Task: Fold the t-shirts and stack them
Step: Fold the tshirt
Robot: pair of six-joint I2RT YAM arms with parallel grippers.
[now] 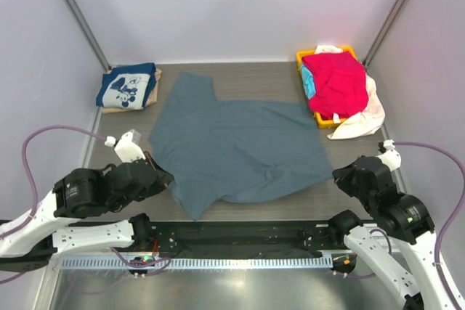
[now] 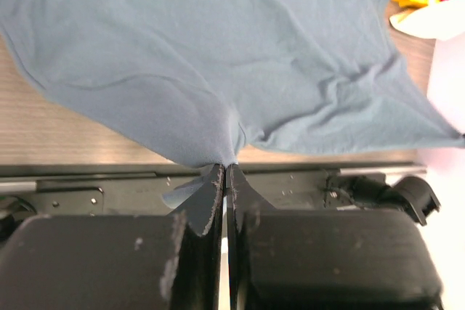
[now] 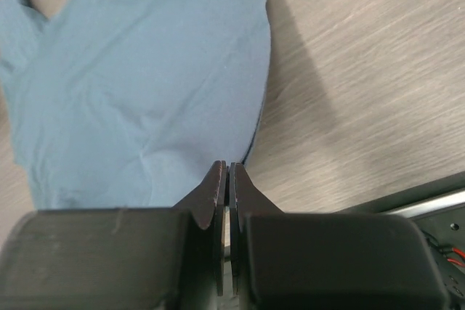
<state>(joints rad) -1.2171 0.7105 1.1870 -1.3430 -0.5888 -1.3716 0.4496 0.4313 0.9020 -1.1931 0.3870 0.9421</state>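
Note:
A large slate blue-grey t-shirt (image 1: 236,147) lies spread flat over the middle of the table. My left gripper (image 1: 164,178) is at its near left edge, shut on a pinch of the cloth, which bunches at the fingertips (image 2: 225,166). My right gripper (image 1: 337,174) is at the shirt's near right corner, its jaws shut on the hem where the blue-grey t-shirt (image 3: 145,85) meets them (image 3: 227,168). A folded navy t-shirt with white cartoon print (image 1: 127,86) rests on a tan one (image 1: 129,109) at the back left.
A yellow basket (image 1: 325,120) stands at the back right, holding red (image 1: 336,81), turquoise (image 1: 308,82) and cream (image 1: 363,117) t-shirts that spill over its rim. Grey walls and slanted frame posts enclose the table. The black arm rail (image 1: 232,236) runs along the near edge.

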